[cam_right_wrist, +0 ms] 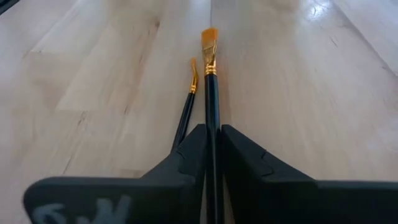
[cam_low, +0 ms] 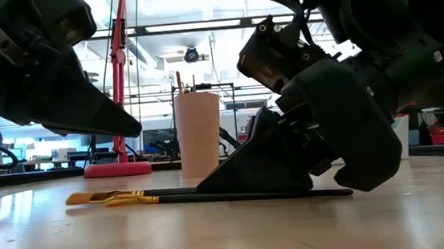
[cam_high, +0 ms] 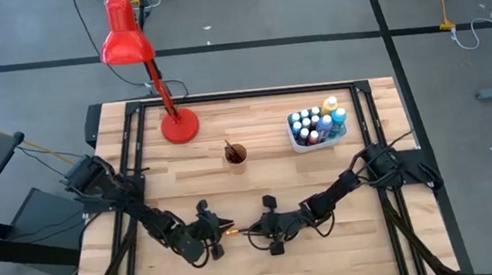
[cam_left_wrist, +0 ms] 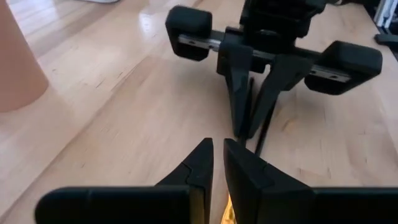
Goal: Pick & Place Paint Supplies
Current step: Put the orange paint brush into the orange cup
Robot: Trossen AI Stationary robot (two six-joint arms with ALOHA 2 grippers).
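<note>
Two thin, glossy black brushes with brass ferrules and orange bristles lie side by side on the pale wood table, near its front middle. The right gripper rests low on the table, its wedge-shaped fingers clenched on the longer brush's handle. The left gripper hovers opposite, fingers nearly together, grasping nothing.

Wooden table: paintbrushes, cup, tub.
</note>
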